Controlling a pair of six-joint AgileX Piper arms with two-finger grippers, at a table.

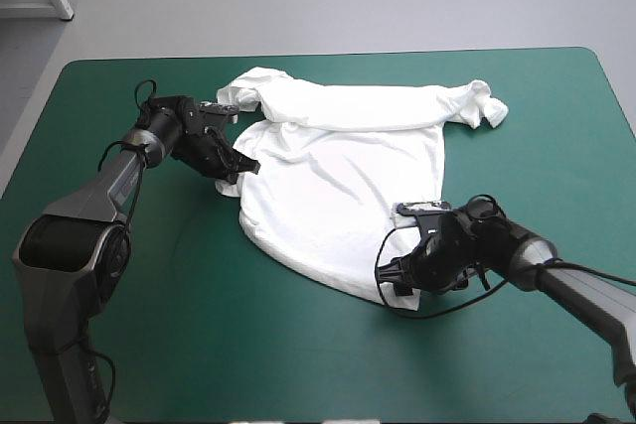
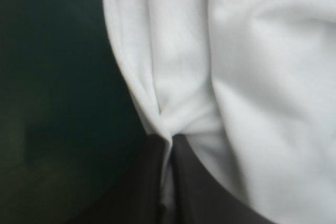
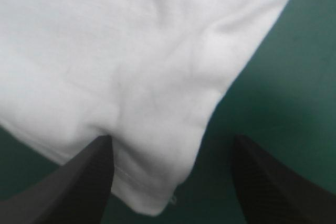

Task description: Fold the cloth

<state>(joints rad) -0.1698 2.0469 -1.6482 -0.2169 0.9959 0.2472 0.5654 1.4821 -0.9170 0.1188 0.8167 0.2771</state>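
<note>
T-shirt (image 1: 343,176) spread across the middle of the teal-green surface (image 1: 199,325).
Left end effector (image 2: 169,139) pinches its left edge; right end effector (image 3: 170,142) stands open over the near hem corner.

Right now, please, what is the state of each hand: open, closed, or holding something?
Left hand: closed, pinching an edge of the T-shirt.
Right hand: open, set around a corner of the T-shirt, not gripping it.
</note>
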